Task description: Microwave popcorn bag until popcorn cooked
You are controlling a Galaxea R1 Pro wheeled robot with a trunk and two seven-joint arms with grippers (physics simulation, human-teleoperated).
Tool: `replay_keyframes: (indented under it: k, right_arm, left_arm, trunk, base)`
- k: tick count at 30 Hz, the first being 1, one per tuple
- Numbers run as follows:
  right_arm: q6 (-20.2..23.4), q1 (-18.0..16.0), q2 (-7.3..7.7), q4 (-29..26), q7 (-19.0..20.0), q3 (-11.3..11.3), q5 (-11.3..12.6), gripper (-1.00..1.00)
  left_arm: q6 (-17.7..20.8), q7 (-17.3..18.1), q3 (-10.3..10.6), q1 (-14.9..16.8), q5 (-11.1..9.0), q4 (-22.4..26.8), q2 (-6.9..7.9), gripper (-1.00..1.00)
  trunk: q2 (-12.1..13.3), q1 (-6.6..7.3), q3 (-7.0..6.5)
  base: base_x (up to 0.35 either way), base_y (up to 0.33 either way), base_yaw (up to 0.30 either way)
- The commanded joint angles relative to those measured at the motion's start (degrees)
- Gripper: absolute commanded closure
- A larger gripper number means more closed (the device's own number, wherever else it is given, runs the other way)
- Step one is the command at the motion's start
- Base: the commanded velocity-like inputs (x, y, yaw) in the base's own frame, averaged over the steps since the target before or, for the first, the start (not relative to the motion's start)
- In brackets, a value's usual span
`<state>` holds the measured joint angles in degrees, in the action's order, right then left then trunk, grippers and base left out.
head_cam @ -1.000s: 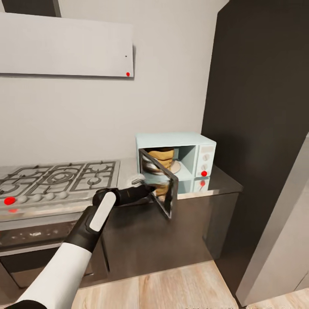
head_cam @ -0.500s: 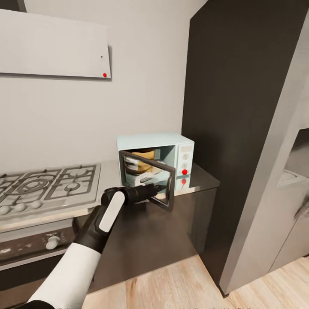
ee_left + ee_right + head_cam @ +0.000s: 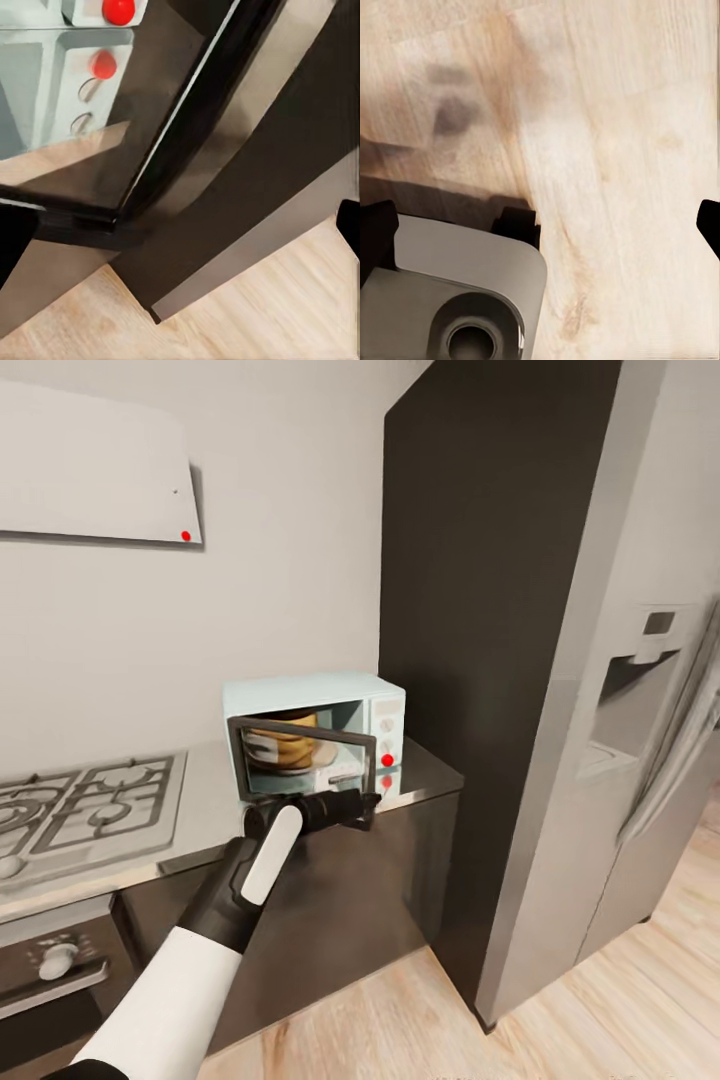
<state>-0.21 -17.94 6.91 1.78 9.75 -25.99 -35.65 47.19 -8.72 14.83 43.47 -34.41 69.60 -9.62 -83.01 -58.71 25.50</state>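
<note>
My left arm point(image 3: 200, 940) reaches forward from the bottom of the head view, white sleeve giving way to a black forearm. My left gripper point(image 3: 362, 807) sits at the lower free corner of the microwave's door point(image 3: 305, 765), level with the front lip of the countertop point(image 3: 215, 815). In the left wrist view its dark fingertips point(image 3: 15, 240) show at opposite edges of the frame, spread well apart and clamped on nothing, with the door's black edge point(image 3: 187, 127) running between them.

In the right wrist view the right gripper's fingertips point(image 3: 376, 232) also stand wide apart, empty, above pale wood flooring point(image 3: 615, 112) and a grey part of the robot's base point(image 3: 450, 300).

Behind the left gripper, the mint-blue microwave point(image 3: 315, 693) stands on the grey countertop, its dark glass door swung partly toward the cavity and not yet flush. Through the glass I can see the tan popcorn bag point(image 3: 282, 738) inside. A red dot point(image 3: 387, 760) marks the white control panel.

Left of the microwave lies a gas hob point(image 3: 85, 810), with an oven knob point(image 3: 57, 960) below it. The tall dark side of a grey refrigerator rises at right. On the wall hangs a pale range hood point(image 3: 90, 470).
</note>
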Motion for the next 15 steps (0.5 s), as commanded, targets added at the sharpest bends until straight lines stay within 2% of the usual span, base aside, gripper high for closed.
replay_keyframes:
  k: [1, 6, 7, 8, 10, 12, 15]
  right_arm:
    - [0.0, -0.1, 0.03, 0.1, 0.1, -0.5, -0.4, -1.0]
    - [-0.1, -0.1, 0.11, 0.1, 0.1, -0.5, -0.3, -1.0]
    - [-0.1, -0.1, 0.12, 0.1, 0.1, -0.5, -0.3, -1.0]
    - [-0.1, -0.1, 0.12, 0.1, 0.1, -0.5, -0.3, -1.0]
    - [-0.1, -0.1, 0.12, 0.1, 0.1, -0.5, -0.3, -1.0]
    - [-0.1, -0.1, 0.12, 0.1, 0.1, -0.5, -0.4, -1.0]
    - [-0.4, -0.1, 0.18, 0.1, 0.1, -0.5, -0.4, -1.0]
  left_arm:
    - [0.2, -0.6, 0.0, 0.0, -0.6, 0.2, -0.01, -1.0]
    - [0.1, -0.7, 0.1, 0.0, -0.4, 2.5, -0.1, -1.0]
    - [-0.1, -0.9, 0.1, 0.0, 0.3, 2.9, -0.09, -1.0]
    - [-0.9, -1.8, 0.1, 0.0, 1.9, 3.0, -0.12, -1.0]
    - [-2.5, -5.9, 0.0, 0.0, 7.1, 3.0, -0.08, -1.0]
    - [-3.0, -9.5, 0.0, 0.0, 11.0, 2.9, 0.06, -1.0]
    - [-3.1, -10.0, 0.1, 0.0, 11.5, 2.8, 0.18, -1.0]
  trunk:
    - [0.0, 0.0, 0.03]
    - [0.0, 0.0, -0.14]
    - [0.0, 0.0, -0.17]
    - [0.0, 0.0, -0.21]
    - [0.0, 0.0, -0.28]
    - [0.0, 0.0, -0.32]
    - [0.0, 0.0, -0.33]
  base:
    - [0.0, 0.0, -0.273]
    - [0.0, 0.0, -0.273]
    - [0.0, 0.0, -0.273]
    - [0.0, 0.0, -0.273]
    - [0.0, 0.0, -0.272]
    - [0.0, 0.0, -0.121]
    - [0.0, 0.0, -0.019]
